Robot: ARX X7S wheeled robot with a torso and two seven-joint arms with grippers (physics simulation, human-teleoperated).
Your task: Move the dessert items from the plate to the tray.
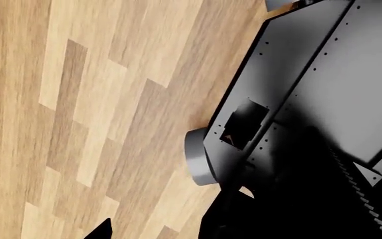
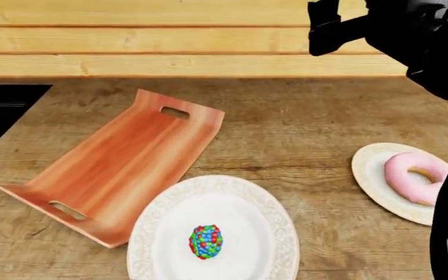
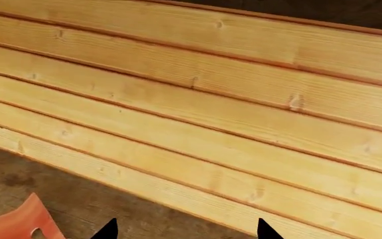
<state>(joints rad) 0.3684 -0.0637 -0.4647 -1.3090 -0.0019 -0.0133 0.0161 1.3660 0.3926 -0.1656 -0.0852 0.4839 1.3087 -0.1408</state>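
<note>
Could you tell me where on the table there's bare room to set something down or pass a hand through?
The tray is bare along its whole length. Bare table stretches between the tray, the wall and the donut and its plate. The near edge is crowded: the large plate with the candy ball touches or overlaps the tray's side.

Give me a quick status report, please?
Right gripper raised by the wall, holding nothing; left out of head view. Donut and candy ball on separate plates. Tray bare, nothing blocking.
</note>
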